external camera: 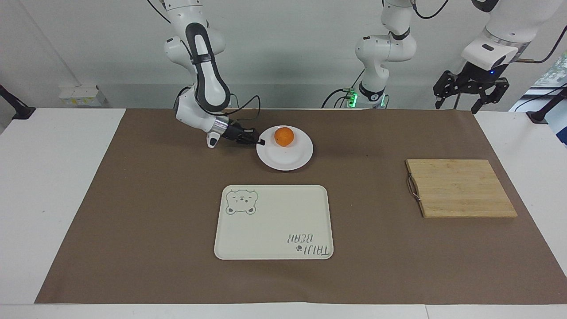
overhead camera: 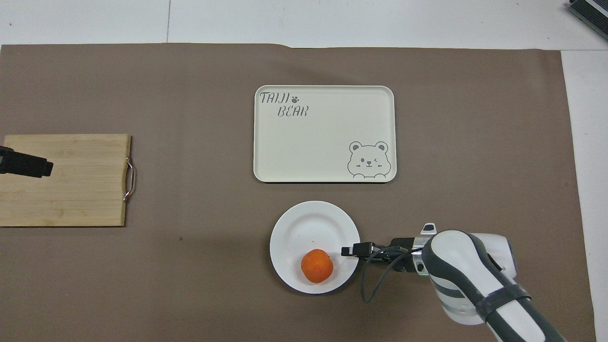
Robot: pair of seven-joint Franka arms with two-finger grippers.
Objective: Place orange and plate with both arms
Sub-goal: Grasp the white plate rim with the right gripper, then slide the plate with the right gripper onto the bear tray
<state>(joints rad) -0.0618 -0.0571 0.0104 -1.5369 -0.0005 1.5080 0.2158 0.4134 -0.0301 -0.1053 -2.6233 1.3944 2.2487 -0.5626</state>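
Note:
The white plate (external camera: 288,160) lies on the brown mat, nearer to the robots than the tray, with the orange (external camera: 283,136) on its robot-side part. My right gripper (external camera: 260,142) lies low at the plate's rim on the right arm's side, shut on that rim. In the overhead view the right gripper (overhead camera: 346,250) reaches over the rim of the plate (overhead camera: 308,223), beside the orange (overhead camera: 317,266). My left gripper (external camera: 460,104) hangs open and empty, high over the left arm's end of the table. In the overhead view the left gripper (overhead camera: 33,165) covers part of the cutting board.
A cream tray (external camera: 274,221) with a bear drawing lies at the mat's middle, farther from the robots than the plate. A wooden cutting board (external camera: 460,188) with a metal handle lies toward the left arm's end. The tray (overhead camera: 323,137) and board (overhead camera: 80,199) also show overhead.

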